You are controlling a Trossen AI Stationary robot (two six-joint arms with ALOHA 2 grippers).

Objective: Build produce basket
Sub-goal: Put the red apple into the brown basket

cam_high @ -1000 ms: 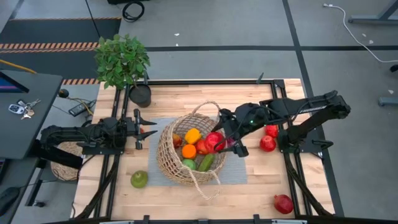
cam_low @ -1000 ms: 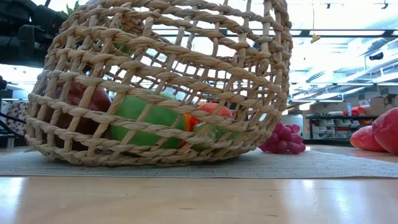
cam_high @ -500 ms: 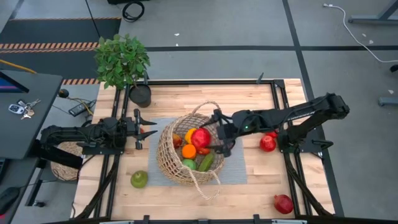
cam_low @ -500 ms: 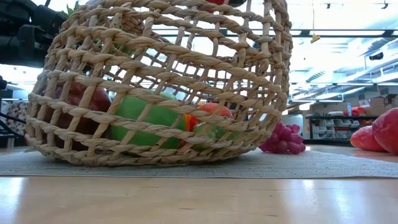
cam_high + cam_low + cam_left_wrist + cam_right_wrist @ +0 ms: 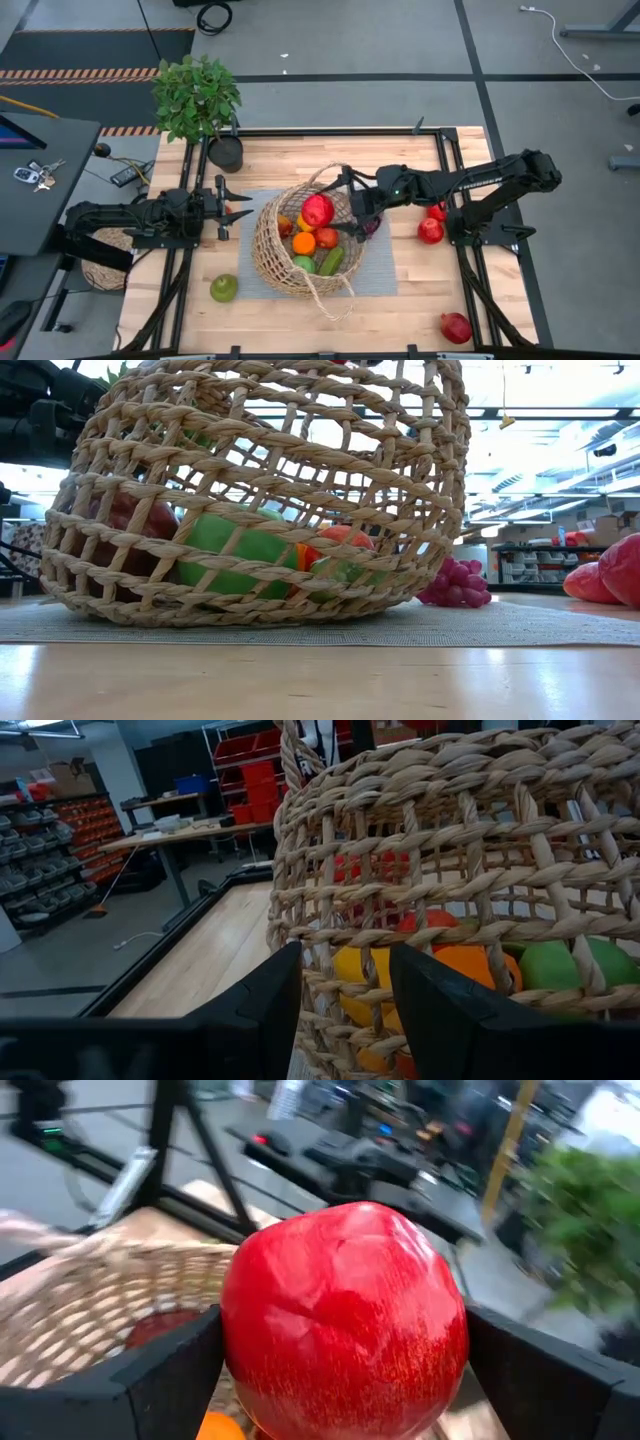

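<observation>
R gripper [image 5: 334, 207] clamps a red pomegranate [image 5: 318, 210], held over the basket [image 5: 272, 262], which sits mid-table on a grey mat [image 5: 375, 275]. L gripper [image 5: 226, 208] waits just beside basket's rim w/ fingers part open on nothing. Orange [image 5: 304, 242] & other produce lie inside; green apple [image 5: 223, 288] near basket on the table.

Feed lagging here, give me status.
Right claw holds red pomegranate over basket. Left claw part open, parked beside it. Nothing in the way.
</observation>
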